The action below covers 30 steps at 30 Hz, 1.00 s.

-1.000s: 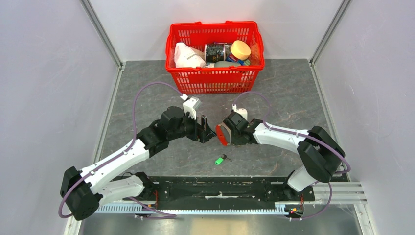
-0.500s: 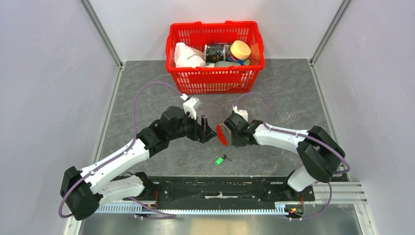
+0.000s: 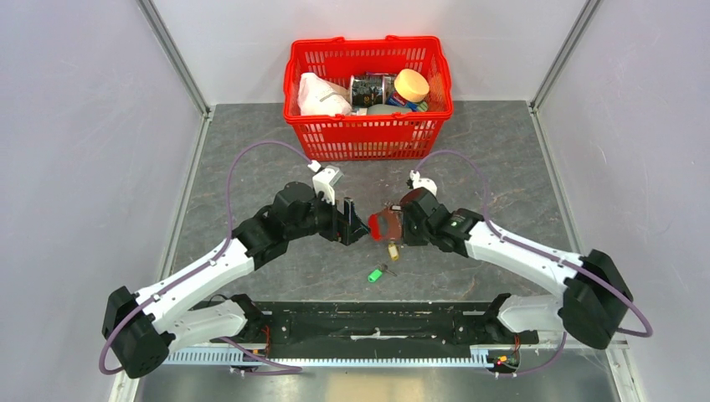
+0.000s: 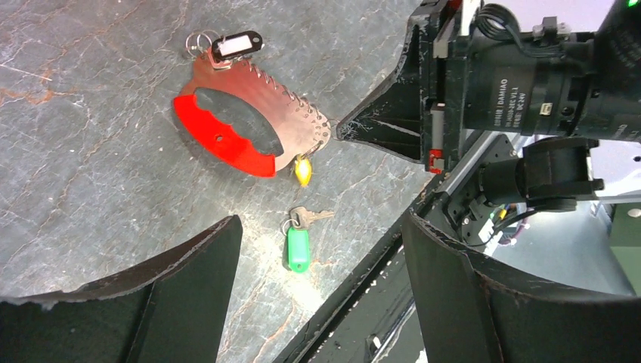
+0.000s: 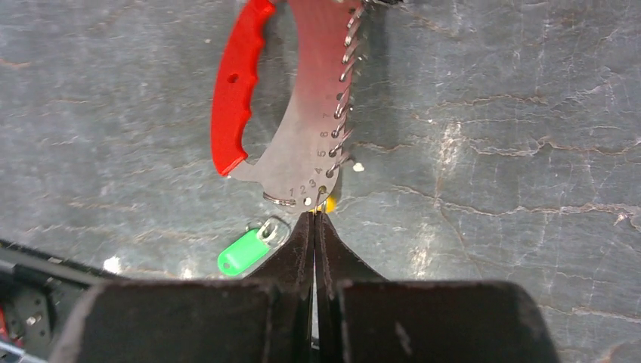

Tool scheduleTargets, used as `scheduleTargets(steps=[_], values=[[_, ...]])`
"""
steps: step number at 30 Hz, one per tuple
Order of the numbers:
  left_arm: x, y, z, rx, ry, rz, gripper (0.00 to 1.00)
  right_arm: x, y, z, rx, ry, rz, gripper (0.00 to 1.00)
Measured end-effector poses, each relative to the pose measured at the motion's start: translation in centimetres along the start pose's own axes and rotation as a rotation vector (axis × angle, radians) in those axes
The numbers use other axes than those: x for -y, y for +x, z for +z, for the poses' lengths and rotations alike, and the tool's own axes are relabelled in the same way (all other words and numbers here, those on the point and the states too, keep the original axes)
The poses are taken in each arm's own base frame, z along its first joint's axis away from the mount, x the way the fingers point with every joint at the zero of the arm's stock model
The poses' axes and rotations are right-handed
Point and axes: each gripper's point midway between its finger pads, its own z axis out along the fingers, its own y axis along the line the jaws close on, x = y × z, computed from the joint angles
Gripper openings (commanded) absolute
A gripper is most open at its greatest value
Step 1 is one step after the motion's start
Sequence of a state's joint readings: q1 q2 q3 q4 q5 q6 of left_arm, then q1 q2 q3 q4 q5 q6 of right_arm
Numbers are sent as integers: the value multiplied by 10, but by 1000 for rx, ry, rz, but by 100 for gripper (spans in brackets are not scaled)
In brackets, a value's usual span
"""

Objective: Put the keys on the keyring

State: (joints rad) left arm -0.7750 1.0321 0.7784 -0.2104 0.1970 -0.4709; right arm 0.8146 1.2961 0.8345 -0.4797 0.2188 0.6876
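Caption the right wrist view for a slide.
Shut right gripper meets the numbered end of the keyring; green-tagged key lies nearby.

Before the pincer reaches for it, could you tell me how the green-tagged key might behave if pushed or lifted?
The green-tagged key lies flat on the tabletop, so a push would probably slide it, not roll it. Tag and key look joined by a small ring, so lifted by one end, the other likely dangles.
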Motion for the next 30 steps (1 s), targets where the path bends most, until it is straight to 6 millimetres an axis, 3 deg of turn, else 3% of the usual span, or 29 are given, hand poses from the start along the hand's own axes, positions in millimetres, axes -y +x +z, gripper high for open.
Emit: scheduleTargets(steps=[13,24,30], values=[[34,-22,-23,54,125,-7,84,-32,-20,-59,90,-254,-13,0],[76,-51,-59,126,279,8,85,-68,-25,-102,83,-492,-63,0],[98,-60,-82,156,375,24,86,-97,-42,-147,110,-666,-105,0]])
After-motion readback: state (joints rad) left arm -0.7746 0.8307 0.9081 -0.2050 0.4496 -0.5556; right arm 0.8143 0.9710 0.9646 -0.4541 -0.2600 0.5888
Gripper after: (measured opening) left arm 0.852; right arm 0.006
